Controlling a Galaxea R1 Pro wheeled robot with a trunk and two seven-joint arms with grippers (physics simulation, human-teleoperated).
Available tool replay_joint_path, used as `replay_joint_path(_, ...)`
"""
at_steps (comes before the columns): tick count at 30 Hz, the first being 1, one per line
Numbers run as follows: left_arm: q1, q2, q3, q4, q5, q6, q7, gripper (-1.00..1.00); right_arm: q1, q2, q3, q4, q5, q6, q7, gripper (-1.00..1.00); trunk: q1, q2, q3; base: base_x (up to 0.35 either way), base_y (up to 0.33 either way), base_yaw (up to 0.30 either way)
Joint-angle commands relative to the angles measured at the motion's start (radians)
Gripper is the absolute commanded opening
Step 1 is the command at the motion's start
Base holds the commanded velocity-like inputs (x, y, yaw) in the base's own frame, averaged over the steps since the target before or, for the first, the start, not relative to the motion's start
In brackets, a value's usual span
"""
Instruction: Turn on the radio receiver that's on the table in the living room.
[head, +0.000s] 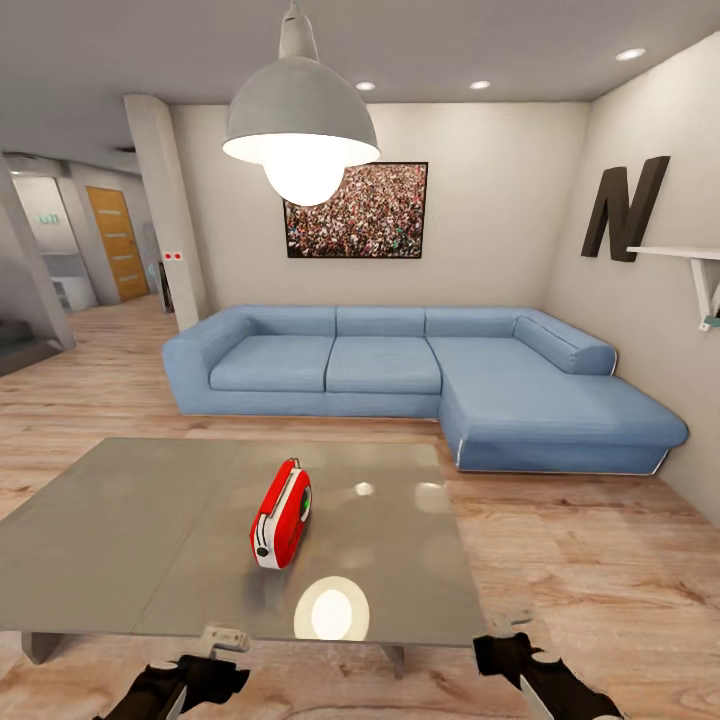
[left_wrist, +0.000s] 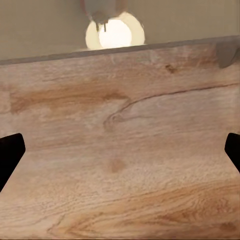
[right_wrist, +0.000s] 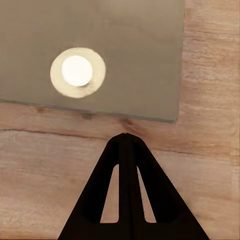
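Both arms (head: 185, 688) end in matte black (triangular, slotted) jaws, no markings.

Both arms low, at head view's 7 and 5 o'clock. Left gripper (left_wrist: 120, 150) fingers spread wide apart. Right gripper (right_wrist: 125, 137) fingertips pressed together.
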Motion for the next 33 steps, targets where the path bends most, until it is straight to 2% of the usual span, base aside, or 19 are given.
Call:
replay_joint_path(1,0.000,0.001,0.000,0.014,0.000,-0.004,0.000,1.00,0.000,0.000,0.000,0.021,0.000,-0.023,0.000,-1.00,0.000,0.000,0.000,0.000,0.000,0.000)
replay_joint_path(5,0.000,0.015,-0.001,0.059,0.001,-0.032,0.000,1.00,0.000,0.000,0.001,0.084,-0.001,-0.066,0.000,-1.00,0.000,0.000,0.000,0.000,0.000,0.000)
replay_joint_path(7,0.000,0.020,0.000,0.087,0.001,-0.072,0.000,1.00,0.000,0.000,0.001,0.110,-0.001,-0.090,0.000,-1.00,0.000,0.000,0.000,0.000,0.000,0.000)
replay_joint_path(8,0.000,0.031,0.000,0.146,0.002,-0.141,0.000,1.00,0.000,0.000,0.001,0.153,-0.001,-0.130,0.000,-1.00,0.000,0.000,0.000,0.000,0.000,0.000)
replay_joint_path(12,0.001,0.043,-0.001,0.216,0.003,-0.193,0.000,1.00,0.002,-0.002,0.001,0.201,-0.001,-0.174,0.000,-1.00,0.000,0.000,0.000,0.000,0.000,0.000)
replay_joint_path(20,0.005,0.070,-0.001,0.356,0.006,-0.325,0.000,1.00,0.011,-0.008,0.001,0.239,-0.002,-0.203,0.000,-1.00,0.000,0.000,0.000,0.000,0.000,0.000)
replay_joint_path(25,0.007,0.092,-0.002,0.424,0.008,-0.341,0.000,1.00,0.033,-0.008,0.001,0.255,-0.003,-0.239,0.000,-1.00,0.000,0.000,0.000,0.000,0.000,0.000)
replay_joint_path(33,0.009,0.099,-0.002,0.505,0.008,-0.342,0.002,1.00,0.072,-0.005,0.001,0.257,-0.005,-0.242,0.000,-1.00,0.000,0.000,0.000,0.000,0.000,0.000)
